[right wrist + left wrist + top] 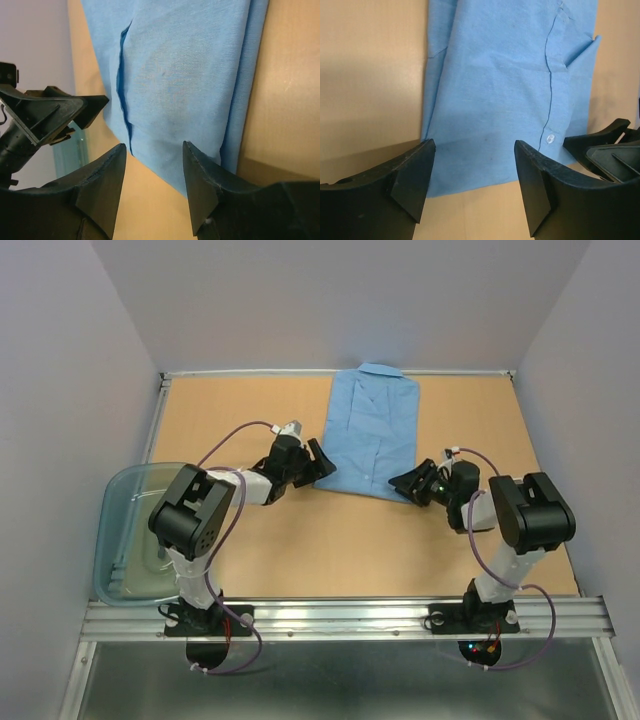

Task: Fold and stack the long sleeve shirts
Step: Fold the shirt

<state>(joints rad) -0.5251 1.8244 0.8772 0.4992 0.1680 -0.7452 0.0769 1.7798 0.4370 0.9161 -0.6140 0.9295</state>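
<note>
Lying flat at the far middle of the tan wooden table [230,420], the light blue thin-cloth button-front long sleeve shirt [372,430] is folded into a narrow rectangle, its collar toward the far edge. The left gripper [318,462] hovers at the shirt's near left corner, jaws spread with nothing between them, while the right gripper [405,483] sits at the near right corner, jaws likewise apart and pinching nothing. A clear bluish plastic tub [125,530] rests at the table's near left side, well apart from the shirt.
</note>
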